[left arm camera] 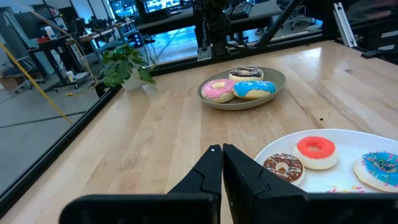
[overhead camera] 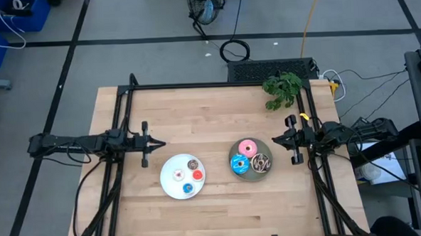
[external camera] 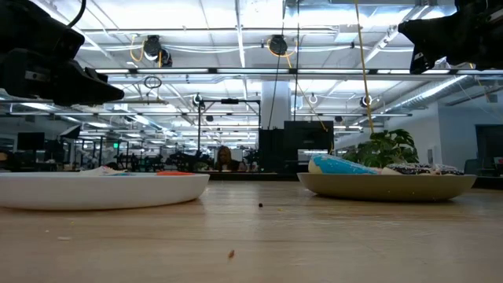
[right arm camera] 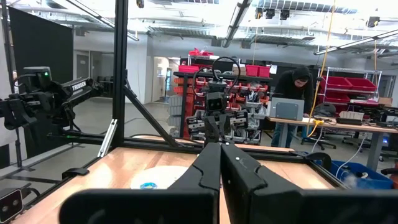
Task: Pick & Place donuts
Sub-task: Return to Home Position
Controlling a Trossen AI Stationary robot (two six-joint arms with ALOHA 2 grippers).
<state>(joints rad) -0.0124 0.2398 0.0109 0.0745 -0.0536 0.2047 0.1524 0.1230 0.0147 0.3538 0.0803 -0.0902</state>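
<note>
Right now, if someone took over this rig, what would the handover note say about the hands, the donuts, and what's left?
The left hand is shut and empty, raised over the table left of the white plate. The right hand is shut and empty, raised right of the grey plate.
On the white plate: brown mini donut, white-pink mini donut, red mini donut, blue mini donut.
On the grey plate: pink donut, large blue donut, chocolate donut.
Done: all seven donuts are plated; none lies on the bare wood.
Left: nothing to pick; probably only parking both hands.
</note>
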